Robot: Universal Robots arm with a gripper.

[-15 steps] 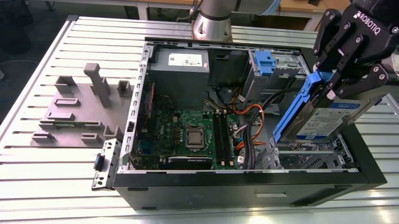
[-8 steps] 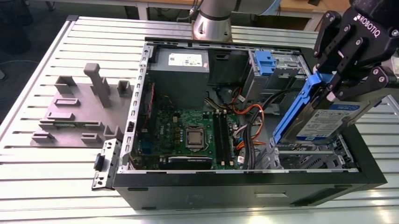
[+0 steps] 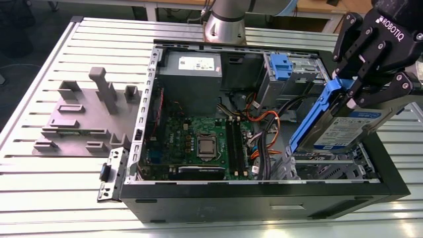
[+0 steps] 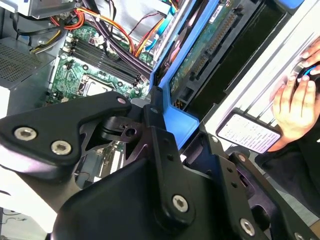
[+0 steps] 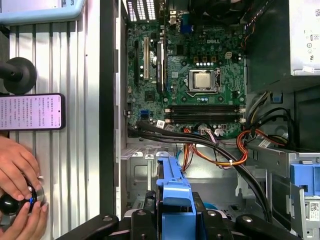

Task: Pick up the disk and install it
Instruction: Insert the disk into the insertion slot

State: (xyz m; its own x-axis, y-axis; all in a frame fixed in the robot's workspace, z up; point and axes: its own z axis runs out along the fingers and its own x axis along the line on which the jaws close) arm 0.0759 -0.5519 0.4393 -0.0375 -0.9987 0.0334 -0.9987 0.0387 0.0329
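Observation:
In the exterior view my gripper (image 3: 362, 94) is shut on the disk (image 3: 350, 130), a silver drive with a white-and-blue label, edged by a blue carrier bracket (image 3: 312, 121). The disk hangs tilted, lower end down, over the drive cage (image 3: 330, 168) in the near corner of the open computer case (image 3: 264, 187) at the exterior view's right. Both wrist views show the blue bracket (image 4: 172, 122) (image 5: 175, 192) clamped between the black fingers (image 4: 160, 150). The second wrist view also shows the disk's green circuit side (image 4: 202, 52).
Inside the case are the motherboard (image 3: 198, 144), bundled cables (image 3: 264, 124), a grey power supply (image 3: 191, 74) and another blue-tabbed drive (image 3: 281, 67). A grey fixture (image 3: 79, 119) sits on the slatted table. A person's hands (image 5: 17, 172) and a phone (image 5: 32, 111) are beside the case.

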